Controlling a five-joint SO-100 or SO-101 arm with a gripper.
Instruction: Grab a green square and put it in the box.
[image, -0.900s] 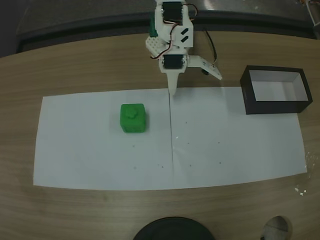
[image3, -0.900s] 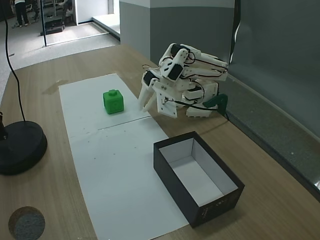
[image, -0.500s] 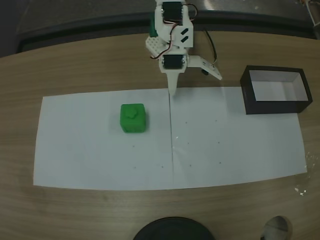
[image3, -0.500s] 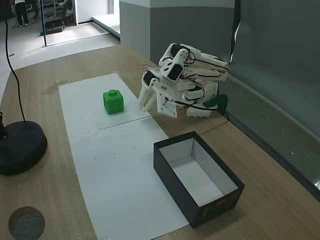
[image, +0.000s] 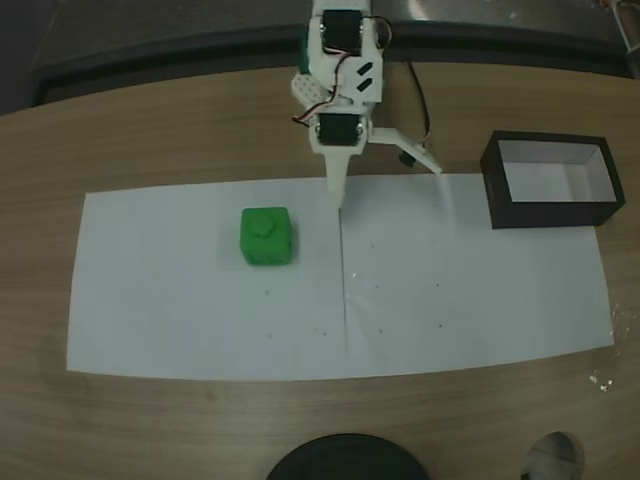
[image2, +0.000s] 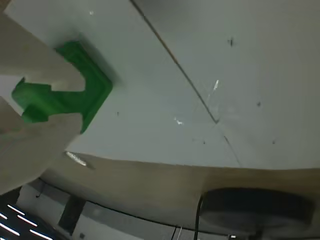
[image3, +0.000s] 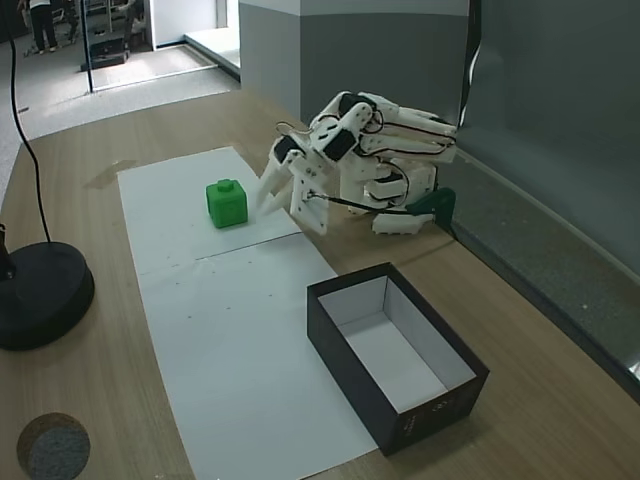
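The green square (image: 267, 236) sits on the left half of a white paper sheet (image: 460, 290); it also shows as the green square (image3: 227, 203) and in the wrist view as the green square (image2: 90, 97), partly behind the white fingers (image2: 35, 57). My gripper (image: 388, 187) is shut, its finger tips pointing down onto the sheet just right of the cube. It is apart from the cube, with nothing held. In another fixed view the gripper (image3: 290, 215) is close beside the cube. The box (image: 552, 205), black outside and white inside, stands at the right; it appears again as the box (image3: 355, 375).
A black round lamp base (image3: 35, 295) with a cable stands at the table's near edge; the same lamp base (image: 345, 462) shows at the bottom. A fold line (image: 343, 290) runs down the sheet's middle. The wooden table (image: 150, 130) surrounds the sheet.
The arm has reached forward and down toward the cube, swinging slightly left in the top fixed view. Cube and box have not moved.
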